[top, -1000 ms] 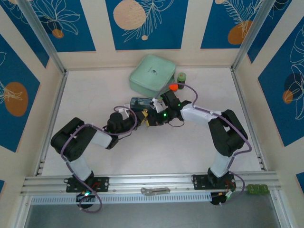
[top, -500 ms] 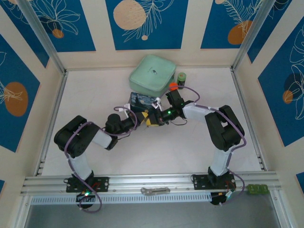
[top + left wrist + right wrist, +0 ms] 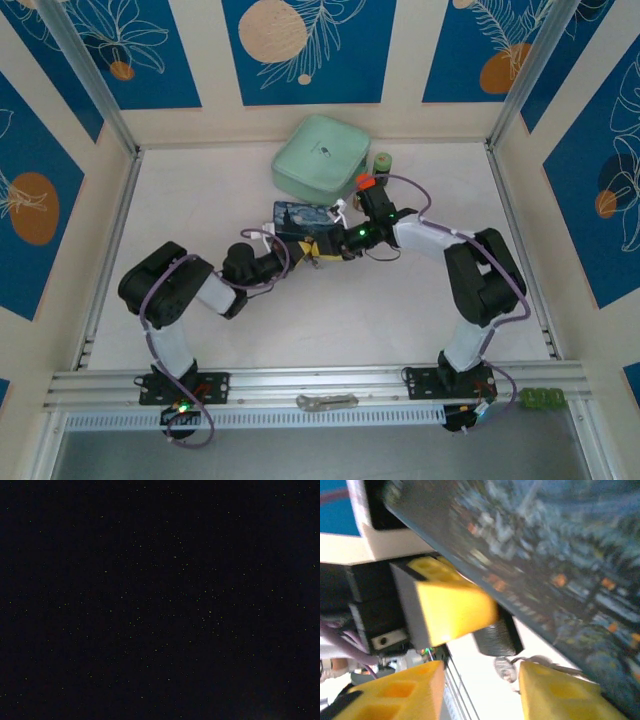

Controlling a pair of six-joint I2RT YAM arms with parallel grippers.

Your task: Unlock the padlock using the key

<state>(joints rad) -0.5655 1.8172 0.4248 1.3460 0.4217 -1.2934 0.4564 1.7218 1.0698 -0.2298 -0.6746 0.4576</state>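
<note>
**Top view, left to right.** The left gripper (image 3: 303,252) and the right gripper (image 3: 328,241) met nose to nose at the middle of the table (image 3: 200,200), just in front of the painted blue tin (image 3: 293,214). Behind the tin lay a mint-green case (image 3: 322,155), and to the right of the case stood a small green jar (image 3: 382,162). All three appeared closed, so their contents could not be told. A flat silver metal piece (image 3: 325,402) lay on the near rail.

**Right wrist view, left to right.** One yellow finger (image 3: 452,605) of the left gripper reached in from the left. Whether that gripper was clamped or slack could not be told. Just beside this finger sat the padlock (image 3: 496,637), a small dark block with a thin silvery loop below it. The padlock lay just past the tips of the right gripper's own yellow fingers (image 3: 395,695), in line with the gap between them. Those fingers stood apart and gripped nothing. The tin's painted wall rose at the upper right. The key could not be made out.
</note>
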